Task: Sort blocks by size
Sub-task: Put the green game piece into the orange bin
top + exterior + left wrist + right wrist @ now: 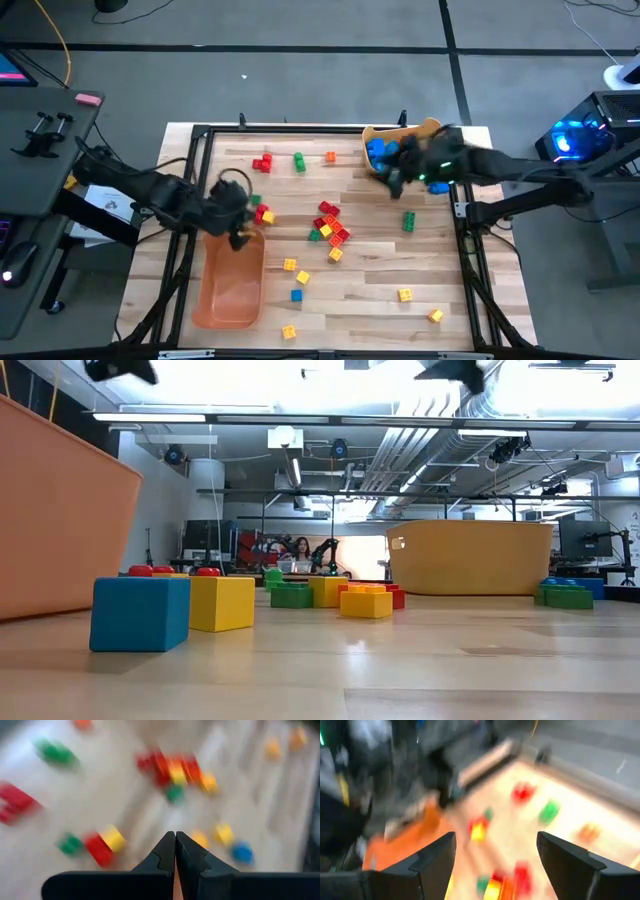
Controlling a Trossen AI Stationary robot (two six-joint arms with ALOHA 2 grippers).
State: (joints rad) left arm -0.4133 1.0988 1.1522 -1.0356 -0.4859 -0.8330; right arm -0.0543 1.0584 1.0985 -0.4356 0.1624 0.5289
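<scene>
Most of the blocks (329,222) are still loose on the tabletop (380,300), so I judge the sorting to be at an early stage. A dense red, yellow and green cluster sits near the middle. A red pair (262,163), a green block (298,161) and an orange one (330,156) lie along the far side, and yellow and blue singles are scattered toward the near edge. One green oblong (408,221) lies right of centre with its long axis running far-to-near.

Only the far-right bin (400,135), which stands upright, holds anything I can see: a few blue blocks (377,151). The long orange bin (230,280) at near left looks empty from above. Nearly all the sorting remains to be done, by my reading.

My left gripper (240,235) hangs over the far end of that long bin, fingers pressed together with nothing between them; its wrist view shows the red-yellow cluster ahead. My right gripper (398,178) is just beside the upright bin's mouth, jaws spread wide and empty in its wrist view.
</scene>
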